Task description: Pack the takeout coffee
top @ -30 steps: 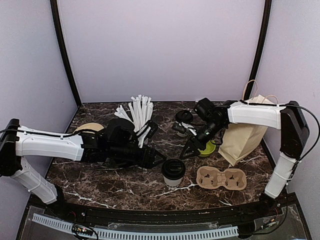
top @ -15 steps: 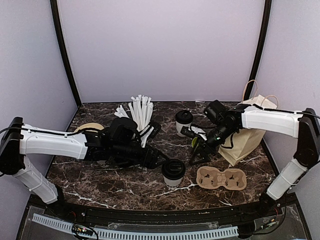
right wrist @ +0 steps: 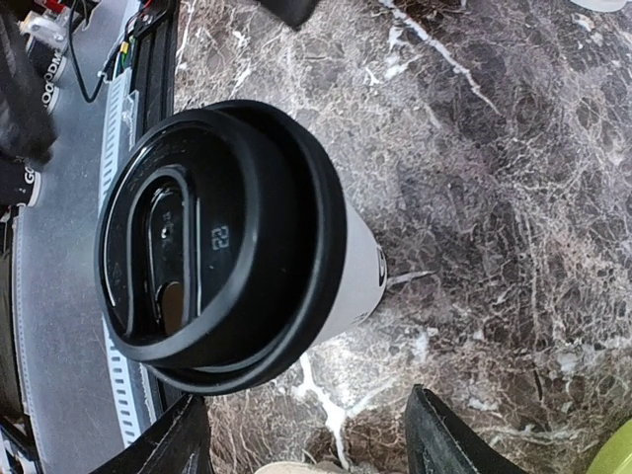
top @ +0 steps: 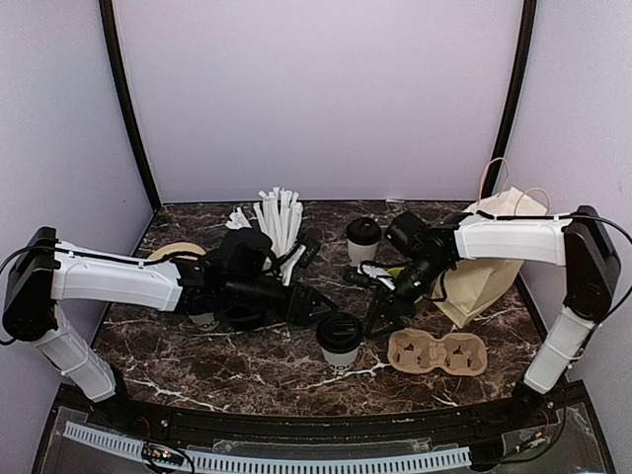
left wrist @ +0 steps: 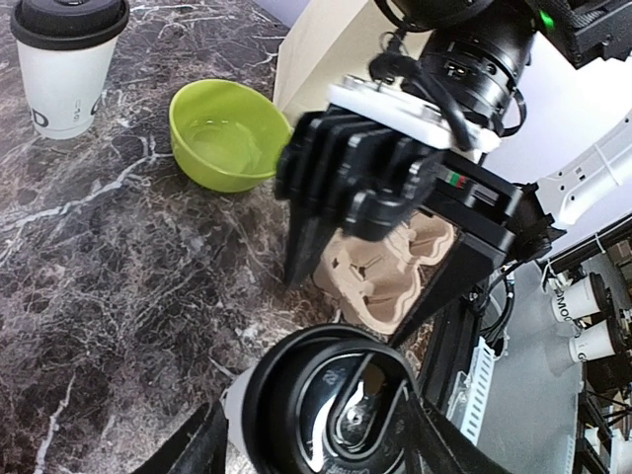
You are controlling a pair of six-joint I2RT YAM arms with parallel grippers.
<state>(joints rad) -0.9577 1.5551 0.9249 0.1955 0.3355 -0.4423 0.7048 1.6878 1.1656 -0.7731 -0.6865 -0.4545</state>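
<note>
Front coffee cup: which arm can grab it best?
Probably left. The left gripper is open with fingers either side of the front coffee cup; the right gripper is open too, but the cup sits beyond its fingertips.

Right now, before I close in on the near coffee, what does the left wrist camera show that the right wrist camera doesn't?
Left wrist only: the second lidded cup, the paper bag, and most of the cup carrier partly behind the right gripper, jaws apart. Right wrist only: a bit of lettering on the white side wall of the near lidded cup. Both: that cup's black lid and the marble table. The green bowl is plain in the left wrist view, a mere corner sliver in the right.
</note>
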